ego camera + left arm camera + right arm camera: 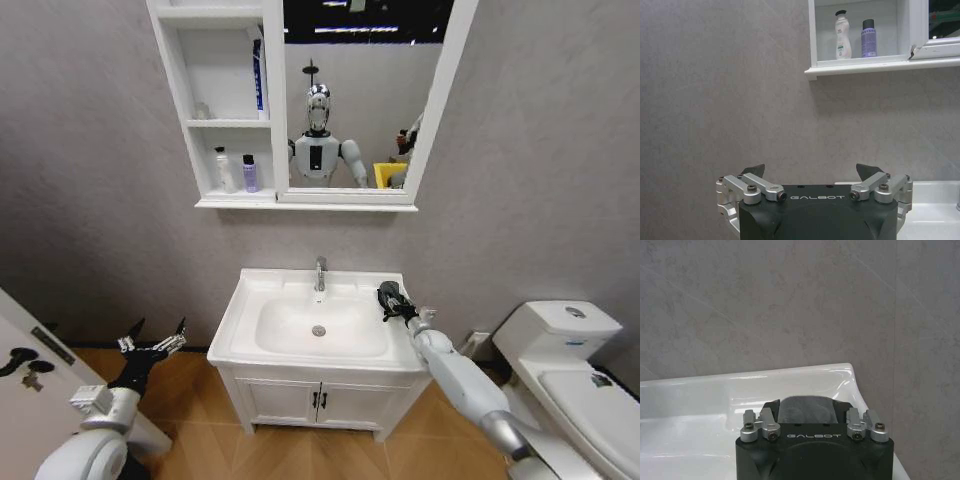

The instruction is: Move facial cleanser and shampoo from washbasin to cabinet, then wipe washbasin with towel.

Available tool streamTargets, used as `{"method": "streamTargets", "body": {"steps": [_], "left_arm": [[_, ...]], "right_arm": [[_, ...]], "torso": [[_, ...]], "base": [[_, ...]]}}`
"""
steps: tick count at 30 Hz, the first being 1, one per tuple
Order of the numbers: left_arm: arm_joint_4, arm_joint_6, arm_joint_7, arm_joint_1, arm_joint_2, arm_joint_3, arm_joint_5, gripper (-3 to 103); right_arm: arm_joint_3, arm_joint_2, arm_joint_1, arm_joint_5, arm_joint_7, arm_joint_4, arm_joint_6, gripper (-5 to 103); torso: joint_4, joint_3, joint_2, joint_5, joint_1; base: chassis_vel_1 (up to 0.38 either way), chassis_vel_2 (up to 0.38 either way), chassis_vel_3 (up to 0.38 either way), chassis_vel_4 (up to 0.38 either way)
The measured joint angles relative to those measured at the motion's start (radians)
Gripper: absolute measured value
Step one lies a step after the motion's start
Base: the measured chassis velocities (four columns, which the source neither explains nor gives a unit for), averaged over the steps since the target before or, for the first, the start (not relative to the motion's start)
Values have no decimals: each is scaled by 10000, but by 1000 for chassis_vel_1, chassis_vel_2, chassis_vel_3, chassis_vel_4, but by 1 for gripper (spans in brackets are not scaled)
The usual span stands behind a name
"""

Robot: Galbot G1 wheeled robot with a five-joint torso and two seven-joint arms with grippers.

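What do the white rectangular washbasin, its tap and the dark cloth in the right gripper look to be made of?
White rectangular washbasin: likely glazed ceramic, glossy with sharp highlights. Tap: probably chromed metal, mirror-bright. Dark grey bunched towel: soft matte fabric, apparently terry or microfibre, clamped in the right gripper on the basin's right rim. The left gripper hangs open beside the vanity.

The wall (530, 150) behind is grey and mottled like plaster or stone tile, with faint seams running across it. The floor (200, 400) is warm orange-brown wood plank. A white toilet (575, 370) stands at the right, its lid down and a button on the tank. Under the sink sits a white vanity (320, 400) with two doors and black handles. At the left edge, part of a white door (25, 385) with a dark handle shows.
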Motion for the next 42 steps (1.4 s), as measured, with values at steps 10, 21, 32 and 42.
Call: {"method": "streamTargets", "body": {"steps": [10, 21, 32, 42], "left_arm": [[0, 0, 0, 0, 0, -1, 0, 100], [-1, -2, 0, 0, 0, 0, 1, 100], [-1, -2, 0, 0, 0, -1, 1, 100], [-1, -1, 0, 0, 0, -1, 0, 100]], "right_arm": [[1333, -128, -1016, -1786, 1462, 1932, 47, 97], [4850, -729, -7575, -2428, 3869, 10254, -1452, 100], [5861, 397, -11982, -2673, 3331, 14688, -2085, 100], [7410, 355, -13072, -2432, 767, 15438, -1587, 100]], "torso": [[5, 2, -1, 4, 2], [-6, -2, 3, 0, -5], [-4, -2, 4, 3, -3], [-1, 0, 1, 1, 1]], "base": [[0, 0, 0, 0], [0, 0, 0, 0], [0, 0, 0, 0], [0, 0, 0, 0]]}}
